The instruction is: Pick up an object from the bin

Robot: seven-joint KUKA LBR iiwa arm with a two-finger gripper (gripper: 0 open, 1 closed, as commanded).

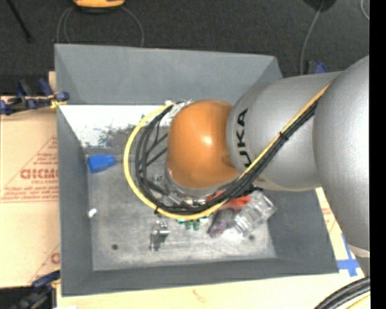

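The metal tip of my gripper point(157, 235) shows below the arm's wrist, low over the bin floor near the front middle. Just to its right lie a few small green pieces point(192, 224). Further right sit a dark purple object point(219, 223), a clear plastic piece point(256, 214) and a red-orange item point(239, 201), partly hidden under the arm. Nothing is seen held in the gripper.
A blue block point(101, 164) lies at the left of the bin, and a small white bit point(92, 213) sits lower near the left wall. The arm with its orange cover and cables hides the bin's middle and right.
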